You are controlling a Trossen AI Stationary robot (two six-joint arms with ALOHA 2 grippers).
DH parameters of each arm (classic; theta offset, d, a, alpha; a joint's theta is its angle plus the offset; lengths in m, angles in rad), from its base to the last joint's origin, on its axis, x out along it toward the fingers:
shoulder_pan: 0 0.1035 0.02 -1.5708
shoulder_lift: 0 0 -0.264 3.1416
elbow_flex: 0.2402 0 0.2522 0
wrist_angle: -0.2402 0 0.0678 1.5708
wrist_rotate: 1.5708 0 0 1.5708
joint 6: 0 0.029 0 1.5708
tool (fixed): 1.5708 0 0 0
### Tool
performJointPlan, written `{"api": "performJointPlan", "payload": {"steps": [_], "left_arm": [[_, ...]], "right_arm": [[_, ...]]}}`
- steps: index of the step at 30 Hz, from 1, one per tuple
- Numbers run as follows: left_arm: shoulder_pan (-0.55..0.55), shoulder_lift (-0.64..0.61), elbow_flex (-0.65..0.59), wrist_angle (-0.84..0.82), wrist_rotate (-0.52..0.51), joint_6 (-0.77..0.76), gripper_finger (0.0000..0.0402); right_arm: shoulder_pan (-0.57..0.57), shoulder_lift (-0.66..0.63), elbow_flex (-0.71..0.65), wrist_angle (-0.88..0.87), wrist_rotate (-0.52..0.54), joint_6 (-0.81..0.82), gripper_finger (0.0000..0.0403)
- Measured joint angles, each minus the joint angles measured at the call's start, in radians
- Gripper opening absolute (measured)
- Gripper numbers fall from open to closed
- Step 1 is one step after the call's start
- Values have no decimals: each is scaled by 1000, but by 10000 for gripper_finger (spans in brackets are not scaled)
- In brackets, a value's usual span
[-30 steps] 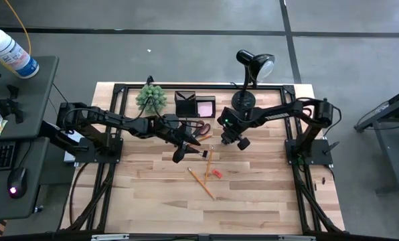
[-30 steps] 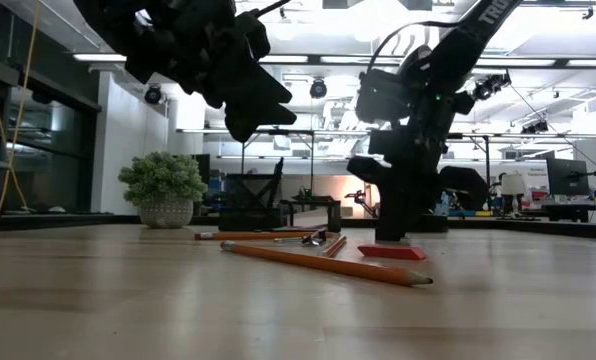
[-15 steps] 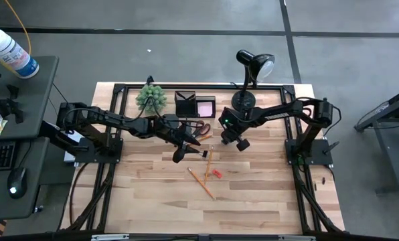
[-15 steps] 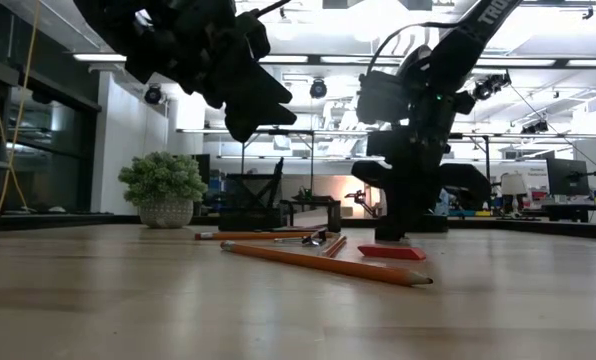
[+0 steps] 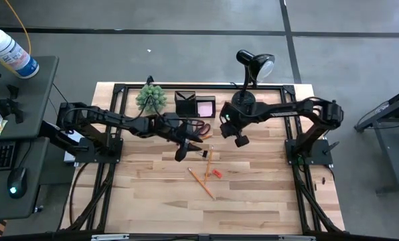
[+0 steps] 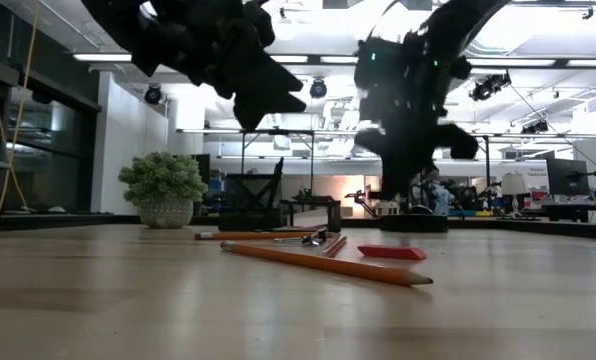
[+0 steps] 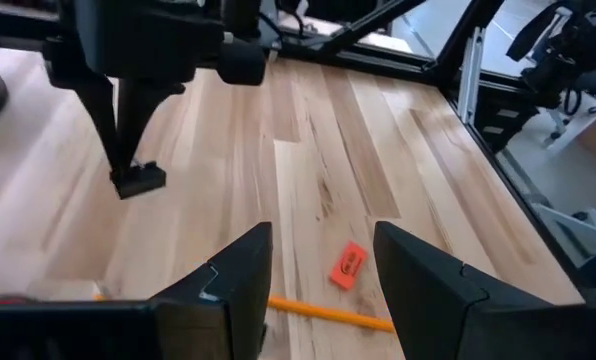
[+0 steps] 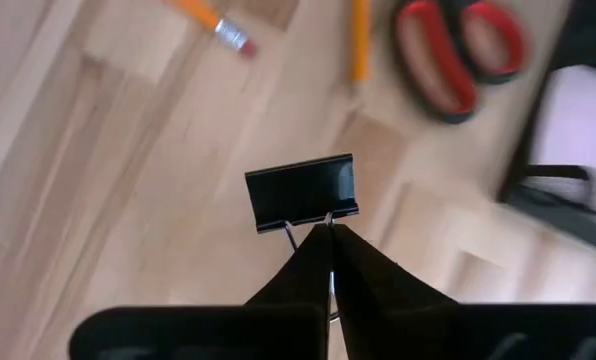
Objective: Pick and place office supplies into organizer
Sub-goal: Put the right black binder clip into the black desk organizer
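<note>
A small black binder clip (image 8: pixel 301 192) hangs from my right gripper (image 8: pixel 328 240), which is shut and raised above the table right of the scissors (image 5: pixel 198 127); the left wrist view shows the same clip (image 7: pixel 138 180) clear of the wood. My left gripper (image 5: pixel 181 148) hovers open with nothing between its fingers, above the table just left of the pencils. Three orange pencils (image 5: pixel 201 182) (image 5: pixel 209 159) and a red eraser (image 5: pixel 216 173) lie flat on the table. The black organizer (image 5: pixel 185 105) stands at the far edge, a pink sticky pad (image 5: pixel 205 107) beside it. My right gripper pinches the clip's wire handle (image 8: pixel 328 222) between its two fingertips, coming from above and pointing steeply down. The clip's black body (image 8: pixel 301 192) hangs below the fingers, lifted clear of the table.
A green spiky plant (image 5: pixel 150 98) stands left of the organizer and a black desk lamp (image 5: pixel 253 67) with a round base (image 5: pixel 243 102) to its right. Bare wood lies toward the near edge (image 5: pixel 206 214).
My right gripper has risen from the table beside the eraser and rolled at the wrist, taking the clip up with it, clear of the wood.
</note>
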Motion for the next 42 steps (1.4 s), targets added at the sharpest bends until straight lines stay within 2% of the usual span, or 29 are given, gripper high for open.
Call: {"api": "performJointPlan", "payload": {"steps": [9,15,19,27,37,39,42], "left_arm": [[0,0,81,0,-30,118,163],[0,0,142,-1,-67,208,163],[0,0,164,-11,-154,246,163],[0,0,217,-9,-310,250,163],[0,0,335,-10,-514,250,163],[0,0,366,-40,-531,249,163],[0,0,424,-178,-549,250,163]], "right_arm": [[42,-82,66,-131,54,86,0],[85,-184,73,-223,64,158,0],[112,-242,74,-230,76,218,0],[160,-295,74,-220,167,299,0],[213,-300,74,-78,273,421,0],[223,-300,74,-53,306,443,0],[235,-300,74,-31,335,464,0]]}}
